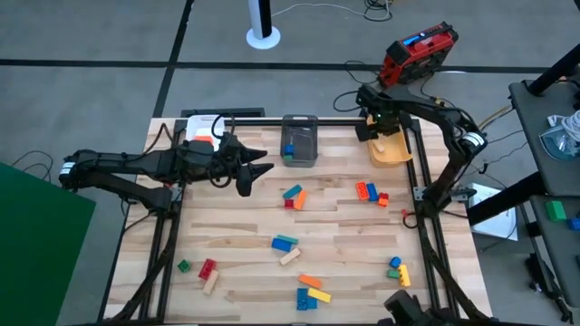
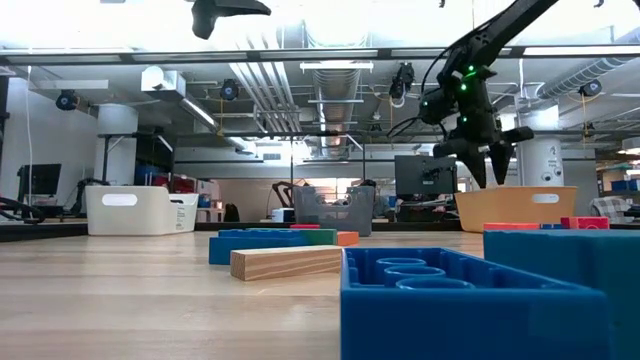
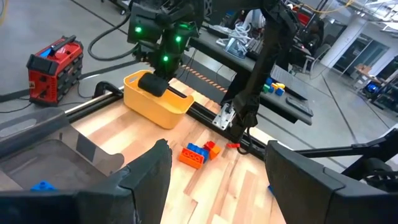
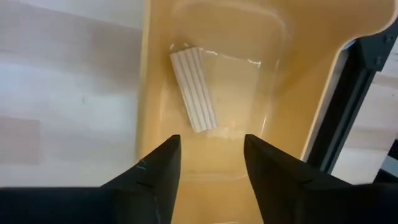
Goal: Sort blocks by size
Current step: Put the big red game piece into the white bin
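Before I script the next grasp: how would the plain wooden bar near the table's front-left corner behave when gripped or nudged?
The wooden bar looks rigid, so it probably won't flex. Its flat, squared faces suggest sliding rather than rolling. It lies against the red block, so a nudge may shift both.

The counter (image 1: 344, 226) is seen as pale wood in plank stripes, edged by a black frame. A grey translucent bin (image 1: 300, 139) at the upper centre of the high view is shown with a blue block (image 1: 288, 150) inside. At upper right, an orange-yellow bin (image 1: 391, 150) is shown; in the right wrist view a plain wooden bar (image 4: 193, 91) with fine lengthwise lines is seen in it. A white bin (image 2: 140, 211) is visible at left in the low view. Scattered blocks are seen in red, orange, blue, green, yellow and plain wood. Both hands, left (image 1: 258, 168) and right (image 4: 208, 162), are black. A red and black case (image 1: 418, 52) with a blue patch is seen at top right.
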{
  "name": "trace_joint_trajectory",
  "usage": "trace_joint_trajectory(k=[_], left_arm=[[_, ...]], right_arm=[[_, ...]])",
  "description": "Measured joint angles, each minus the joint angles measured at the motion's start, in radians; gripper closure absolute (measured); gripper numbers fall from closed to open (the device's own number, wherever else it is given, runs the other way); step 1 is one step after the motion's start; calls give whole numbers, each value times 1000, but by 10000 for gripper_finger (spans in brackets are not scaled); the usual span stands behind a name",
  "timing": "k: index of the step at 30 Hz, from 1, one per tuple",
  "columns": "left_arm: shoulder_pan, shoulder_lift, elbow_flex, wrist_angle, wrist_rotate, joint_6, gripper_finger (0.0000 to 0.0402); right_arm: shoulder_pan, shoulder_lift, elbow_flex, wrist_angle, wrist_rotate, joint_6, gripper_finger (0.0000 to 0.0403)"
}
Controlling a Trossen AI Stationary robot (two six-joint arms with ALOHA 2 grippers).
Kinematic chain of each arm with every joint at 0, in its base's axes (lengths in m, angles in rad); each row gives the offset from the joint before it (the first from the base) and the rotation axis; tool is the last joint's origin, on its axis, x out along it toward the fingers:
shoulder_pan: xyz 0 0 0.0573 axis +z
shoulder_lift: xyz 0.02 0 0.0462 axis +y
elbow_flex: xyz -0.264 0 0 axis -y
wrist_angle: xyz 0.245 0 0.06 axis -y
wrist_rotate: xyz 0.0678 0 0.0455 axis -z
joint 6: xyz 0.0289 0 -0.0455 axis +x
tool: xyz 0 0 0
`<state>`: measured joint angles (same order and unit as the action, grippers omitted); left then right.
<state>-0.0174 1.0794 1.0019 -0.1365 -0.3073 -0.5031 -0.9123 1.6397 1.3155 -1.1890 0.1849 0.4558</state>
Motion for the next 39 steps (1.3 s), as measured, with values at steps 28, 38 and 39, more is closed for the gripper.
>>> trace_joint_trajectory(k=[28, 38, 39], left_arm=[[-64, 17, 0, -778, 499, -597, 169], [-266, 65, -1, -898, 509, -774, 169], [-285, 72, -1, -897, 509, -781, 169]], right_arm=[[300, -290, -3, 116, 0, 175, 208], [300, -242, -7, 126, -2, 159, 202], [300, -238, -7, 126, -2, 159, 201]])
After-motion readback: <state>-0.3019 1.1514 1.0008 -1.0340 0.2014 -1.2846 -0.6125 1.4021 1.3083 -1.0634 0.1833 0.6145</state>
